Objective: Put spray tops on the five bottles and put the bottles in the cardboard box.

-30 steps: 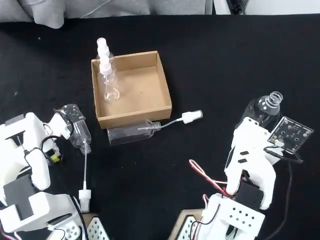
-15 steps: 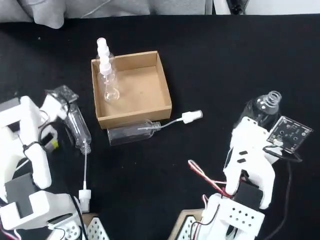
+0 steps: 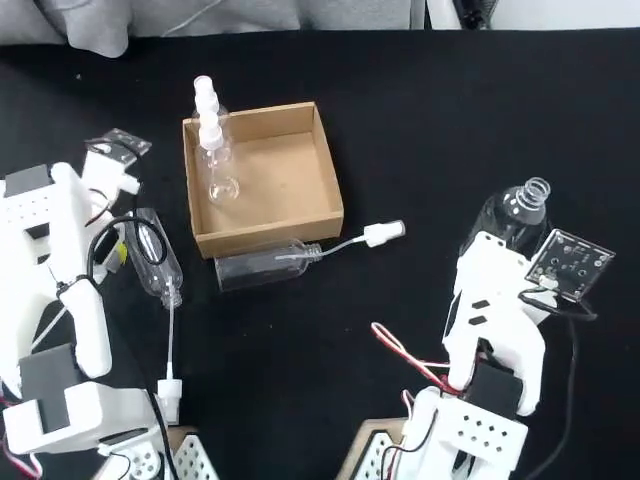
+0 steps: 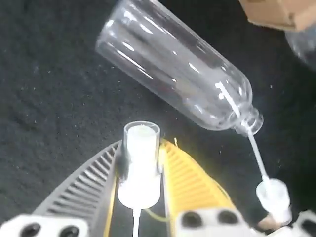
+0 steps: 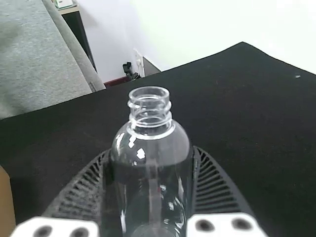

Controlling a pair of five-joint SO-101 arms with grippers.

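My left gripper (image 4: 140, 185) is shut on a white spray top (image 4: 140, 168), held just above the table beside a clear bottle (image 4: 177, 76) lying on its side. That bottle (image 3: 155, 255) has a tube in its neck leading to a loose spray top (image 3: 170, 393). At the table's right side my right gripper (image 5: 150, 165) is shut on an upright, uncapped bottle (image 5: 150, 148), its open neck (image 3: 535, 190) pointing up. The cardboard box (image 3: 325, 170) holds two capped bottles (image 3: 215, 150) along its left wall. Another bottle (image 3: 265, 266) lies in front of the box, its spray top (image 3: 385, 233) pulled out on its tube.
The left arm (image 3: 50, 240) stands at the table's left edge, close to the lying bottle. Red wires (image 3: 400, 345) loop by the right arm's base. Open black tabletop lies between the box and the right arm. A box corner (image 4: 276, 12) shows in the left wrist view.
The left arm has moved a little toward the far side of the table, still beside the lying bottle, which stays put. The right arm and its bottle have shifted only slightly.
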